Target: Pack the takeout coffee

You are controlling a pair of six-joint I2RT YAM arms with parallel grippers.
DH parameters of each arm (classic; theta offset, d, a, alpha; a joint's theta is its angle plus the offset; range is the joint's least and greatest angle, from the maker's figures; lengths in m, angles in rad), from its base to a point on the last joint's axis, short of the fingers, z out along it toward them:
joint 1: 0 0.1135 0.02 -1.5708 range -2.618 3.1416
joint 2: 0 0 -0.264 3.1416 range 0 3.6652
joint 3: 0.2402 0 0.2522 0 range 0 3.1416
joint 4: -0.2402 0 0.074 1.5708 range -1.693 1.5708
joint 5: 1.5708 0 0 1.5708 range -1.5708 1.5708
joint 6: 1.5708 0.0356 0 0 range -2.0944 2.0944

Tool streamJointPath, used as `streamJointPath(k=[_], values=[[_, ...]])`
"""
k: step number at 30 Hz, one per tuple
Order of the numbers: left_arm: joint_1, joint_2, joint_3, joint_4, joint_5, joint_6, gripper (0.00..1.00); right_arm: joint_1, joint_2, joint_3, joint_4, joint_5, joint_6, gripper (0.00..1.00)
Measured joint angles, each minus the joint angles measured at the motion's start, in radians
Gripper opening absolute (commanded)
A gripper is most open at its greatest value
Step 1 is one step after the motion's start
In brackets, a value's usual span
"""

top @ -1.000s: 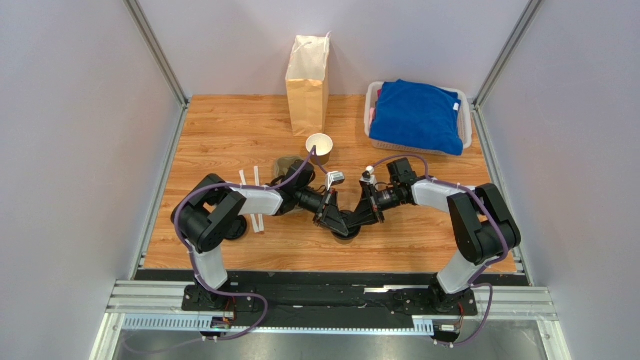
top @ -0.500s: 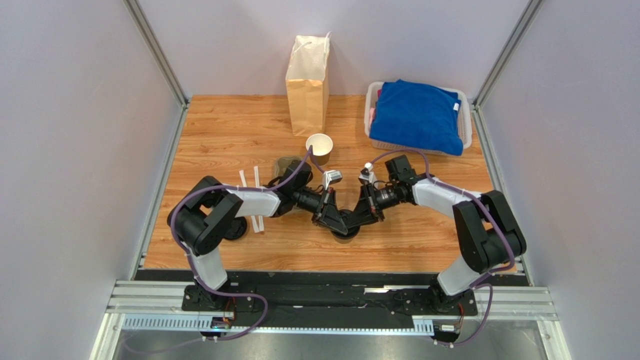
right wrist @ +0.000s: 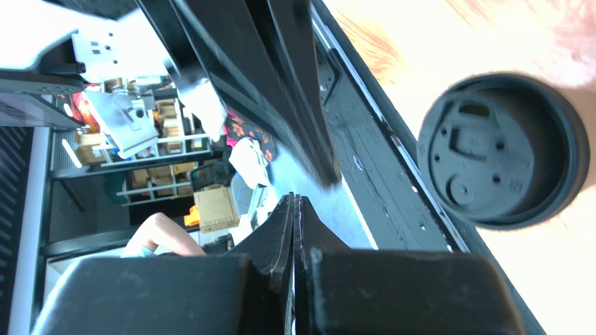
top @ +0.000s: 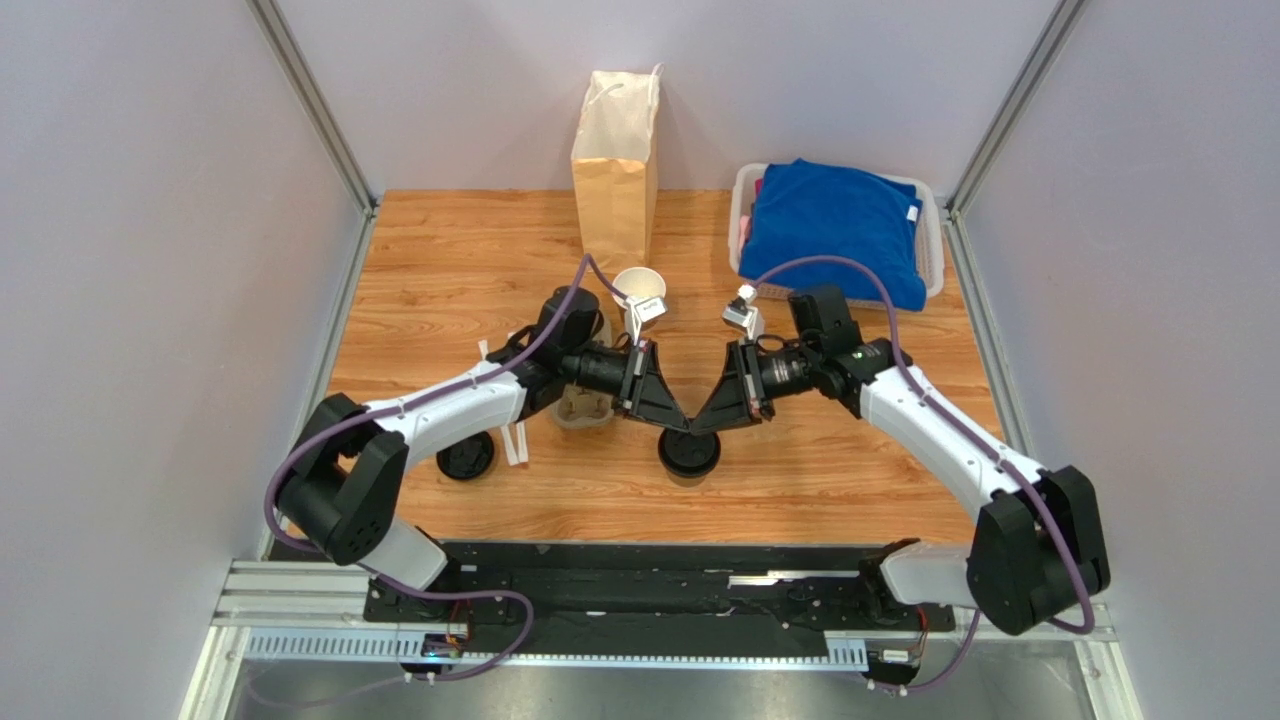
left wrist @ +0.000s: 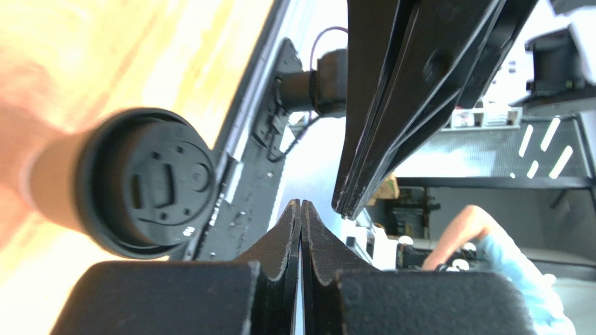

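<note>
The takeout coffee (top: pixel 688 453) is a small round cup of brown paper with a black plastic lid (left wrist: pixel 143 183). It stands up straight on the wooden bench (top: pixel 451 255), in the middle and near the front edge. Its long way runs up and down, and the lid faces up. Seen close from the wrists, the lid is round and smooth, with a raised rim and little bumps.

The left claw (top: pixel 663 423) and the right claw (top: pixel 709 425) hang just above the cup. Their tips are close together and do not touch it. Both claws are pinched tight and hold nothing.

There is bare wood to the right of the cup. Farther back stand an open paper cup (top: pixel 639 285), a tall tan paper bag (top: pixel 613 158) and a white basket (top: pixel 741 225) with a soft blue cloth (top: pixel 834 233).
</note>
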Motion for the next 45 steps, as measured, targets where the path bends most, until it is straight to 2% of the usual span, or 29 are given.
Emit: streamJointPath(k=[4, 14, 20, 26, 38, 45], values=[[0.014, 0.026, 0.042, -0.067, -0.010, 0.057, 0.05, 0.002, -0.041, -0.084, 0.013, 0.026, 0.019, 0.00], [0.013, 0.179, 0.067, -0.134, -0.062, 0.124, 0.03, 0.009, 0.083, -0.126, 0.067, 0.086, 0.018, 0.00], [0.014, 0.228, 0.066, -0.097, -0.048, 0.086, 0.02, 0.015, 0.174, -0.127, 0.085, 0.133, -0.015, 0.00], [0.023, 0.254, 0.065, -0.051, -0.016, 0.044, 0.01, 0.015, 0.254, -0.088, 0.048, 0.074, -0.057, 0.00], [0.046, 0.297, 0.061, -0.012, 0.056, -0.023, 0.00, 0.015, 0.266, -0.075, 0.026, 0.070, -0.095, 0.00], [0.047, 0.269, 0.038, 0.033, 0.054, -0.037, 0.24, 0.022, 0.245, -0.060, 0.002, 0.096, -0.105, 0.00]])
